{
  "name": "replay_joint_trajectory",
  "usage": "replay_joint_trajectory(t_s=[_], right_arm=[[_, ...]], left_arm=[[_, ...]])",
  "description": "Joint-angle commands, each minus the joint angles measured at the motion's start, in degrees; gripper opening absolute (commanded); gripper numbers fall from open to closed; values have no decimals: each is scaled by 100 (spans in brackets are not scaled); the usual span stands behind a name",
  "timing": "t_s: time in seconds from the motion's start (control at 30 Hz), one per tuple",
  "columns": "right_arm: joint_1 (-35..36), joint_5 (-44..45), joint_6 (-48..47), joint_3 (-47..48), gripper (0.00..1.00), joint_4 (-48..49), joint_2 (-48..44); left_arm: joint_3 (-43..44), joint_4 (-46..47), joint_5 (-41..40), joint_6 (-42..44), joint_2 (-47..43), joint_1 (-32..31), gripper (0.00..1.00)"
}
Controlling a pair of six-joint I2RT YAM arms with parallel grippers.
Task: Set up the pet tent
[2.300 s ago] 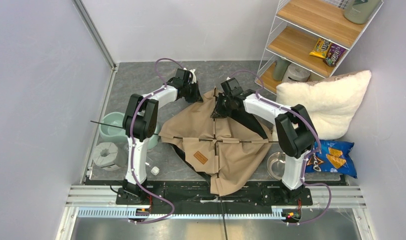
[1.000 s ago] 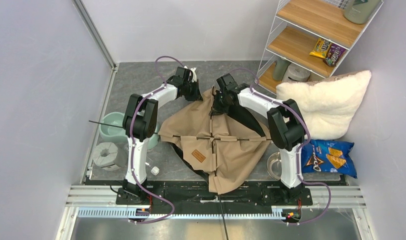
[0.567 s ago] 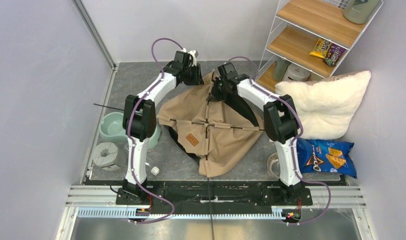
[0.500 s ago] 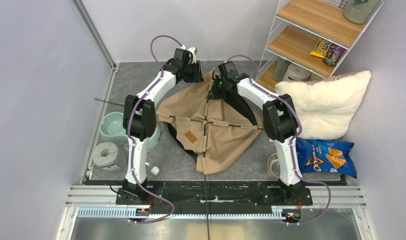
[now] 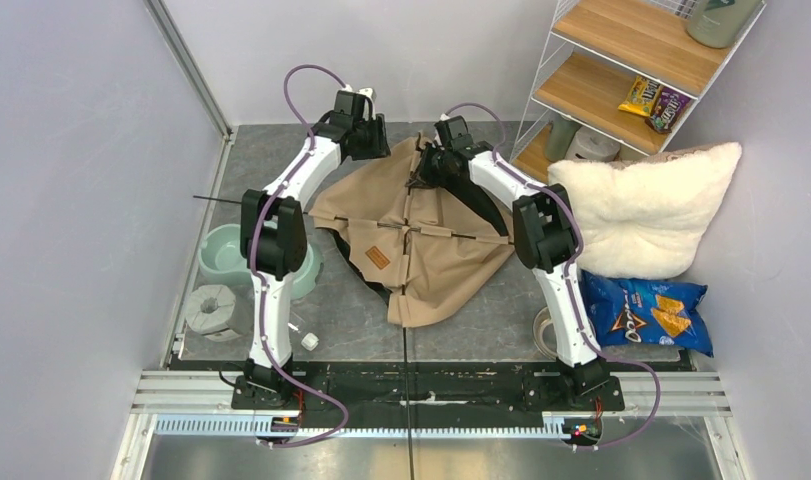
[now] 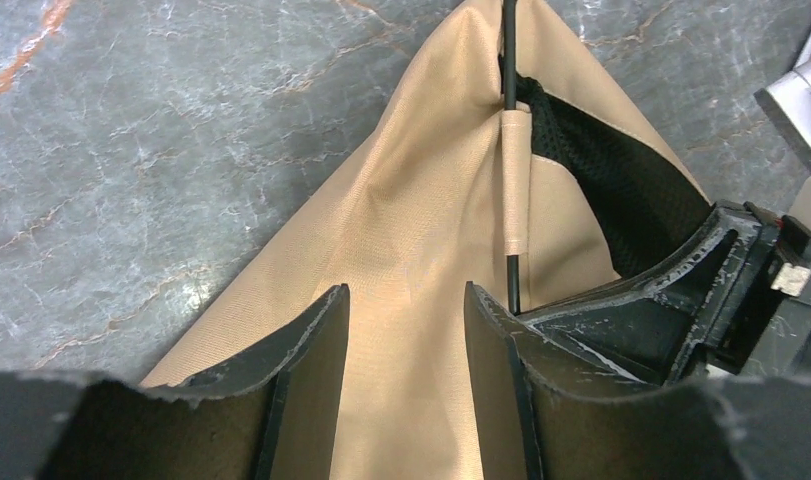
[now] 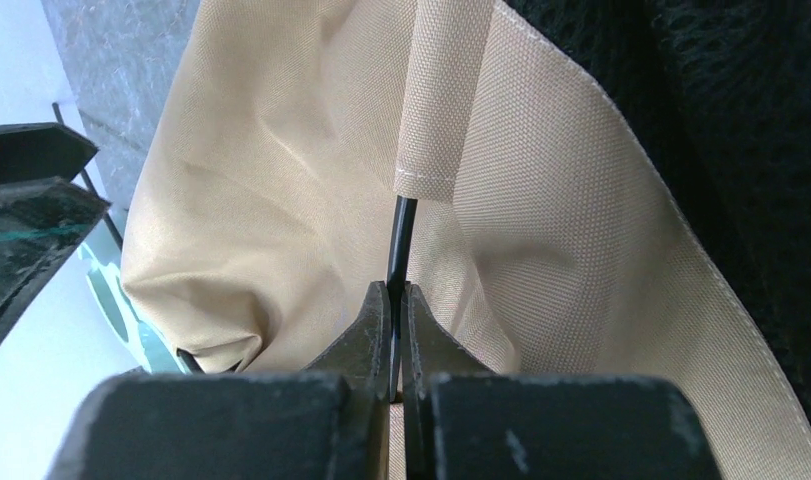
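The pet tent [image 5: 431, 255] lies flat and crumpled on the grey floor, tan fabric with a brown label patch [image 5: 378, 258] and thin black poles crossing at its middle. My right gripper [image 7: 394, 298] is shut on a thin black pole [image 7: 399, 235] just below a tan fabric sleeve [image 7: 436, 110], at the tent's far corner [image 5: 426, 170]. My left gripper [image 6: 406, 305] stands open over the tan fabric [image 6: 421, 230] beside that corner, nothing pinched between its fingers [image 6: 326, 325]. The pole [image 6: 509, 70] runs through a sleeve next to black mesh [image 6: 621, 180].
A green bowl [image 5: 221, 255] and a grey roll [image 5: 213, 308] sit at the left, and a pole tip [image 5: 213, 199] sticks out towards the left wall. A fluffy white pillow [image 5: 651, 205], a chips bag [image 5: 649, 312], a metal bowl [image 5: 551, 325] and a wire shelf [image 5: 621, 80] stand on the right.
The left gripper has opened and let go of the fabric. Both arms reached farther back, and the tent slid back and left with them.
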Motion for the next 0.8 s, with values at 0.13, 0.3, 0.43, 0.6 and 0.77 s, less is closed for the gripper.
replay_joint_trajectory(t_s=[0.13,0.3,0.43,0.6,0.77], right_arm=[[60,-832,-712,630,0,389,245],[59,-458,-606,706,15,67,228],[29,73,-387,123,43,-140,-422],[16,433,-283,-551,60,-408,-1359],[14,1177,-270,-1259,68,-869,-2255]], left_arm=[[-193,-25,-136,83,-433,18,53],[-229,-30,78,15,-476,18,53],[-333,-28,235,-83,-613,18,53],[-513,-25,472,-229,-833,19,53],[-865,51,669,-359,-1140,18,53]])
